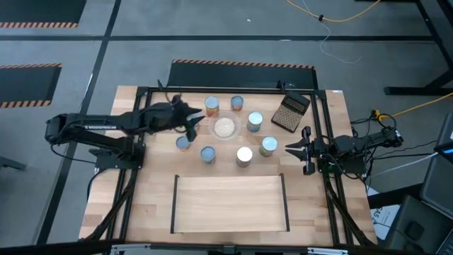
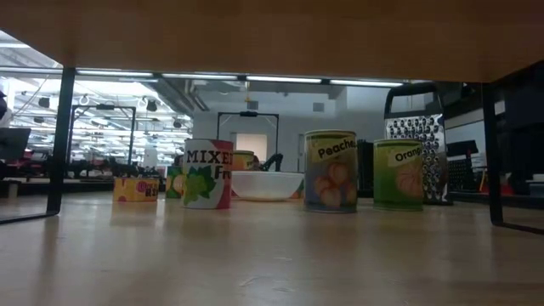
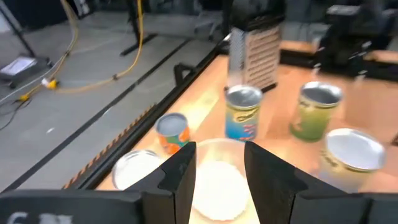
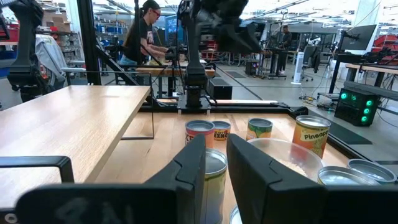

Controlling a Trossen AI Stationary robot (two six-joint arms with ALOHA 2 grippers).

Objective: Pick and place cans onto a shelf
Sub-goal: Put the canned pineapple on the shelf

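The high view looks straight down from well above on the whole light-wood worktop (image 1: 156, 205). The low view sits at worktop height beneath the wooden shelf board (image 2: 272, 34), facing level across the surface into the room. Each wrist view peers forward past its own tool — the left tool (image 3: 219, 180) close over the clear round bowl of pale grains (image 3: 214, 186), the right tool (image 4: 214, 168) facing the same bowl (image 4: 283, 155) across the worktop. All four share that bowl (image 1: 224, 127) and its ring of cans.

1. Grey floor (image 1: 212, 35) with orange-black hazard stripes (image 1: 241, 64), upper frame.
2. Yellow cable (image 1: 340, 18), upper right.
3. Ceiling strip lights (image 2: 280, 79); possibly workbenches (image 2: 51, 174) at far left.
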